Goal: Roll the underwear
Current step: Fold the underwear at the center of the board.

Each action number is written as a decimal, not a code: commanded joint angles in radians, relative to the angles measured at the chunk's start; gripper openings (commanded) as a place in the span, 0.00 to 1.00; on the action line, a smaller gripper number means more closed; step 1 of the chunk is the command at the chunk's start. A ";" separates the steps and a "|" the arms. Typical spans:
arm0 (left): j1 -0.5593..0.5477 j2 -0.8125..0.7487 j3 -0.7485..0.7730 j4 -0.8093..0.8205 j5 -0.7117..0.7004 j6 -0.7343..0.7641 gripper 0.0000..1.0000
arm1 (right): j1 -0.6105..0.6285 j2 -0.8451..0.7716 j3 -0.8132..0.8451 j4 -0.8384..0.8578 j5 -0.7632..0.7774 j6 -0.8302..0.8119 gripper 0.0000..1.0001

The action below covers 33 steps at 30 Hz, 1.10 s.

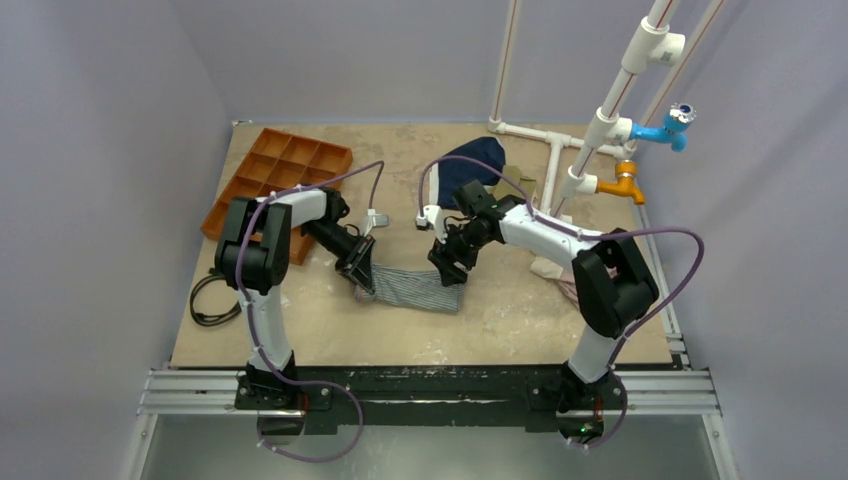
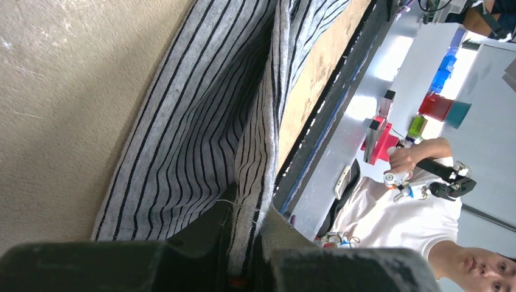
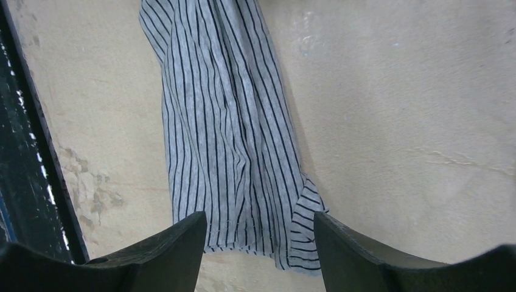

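Note:
The grey-and-white striped underwear (image 1: 415,288) lies on the table between my two arms, stretched left to right. My left gripper (image 1: 362,275) is shut on the garment's left edge; in the left wrist view a fold of the striped cloth (image 2: 201,128) is pinched between the fingers (image 2: 251,243). My right gripper (image 1: 447,270) is open just above the right end. In the right wrist view the underwear (image 3: 231,134) lies flat below the spread fingers (image 3: 258,234), not touched.
An orange compartment tray (image 1: 280,175) sits at the back left. A navy garment (image 1: 478,160) lies at the back middle by white pipes (image 1: 560,150) with blue and orange taps. A tan cloth (image 1: 550,265) lies at the right. A black cable (image 1: 208,300) lies left.

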 commanded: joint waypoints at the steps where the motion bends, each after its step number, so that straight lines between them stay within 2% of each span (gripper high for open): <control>1: 0.003 -0.015 0.006 -0.008 0.023 0.027 0.00 | -0.007 -0.044 0.046 0.038 -0.036 0.018 0.65; 9: 0.003 -0.074 0.006 -0.097 0.135 0.181 0.00 | -0.007 0.062 0.152 0.049 -0.280 0.034 0.65; 17: 0.003 -0.073 0.014 -0.142 0.161 0.236 0.00 | -0.007 0.188 0.228 0.043 -0.472 0.003 0.66; 33: 0.003 -0.056 0.019 -0.125 0.137 0.201 0.00 | 0.018 0.325 0.304 -0.047 -0.586 -0.082 0.65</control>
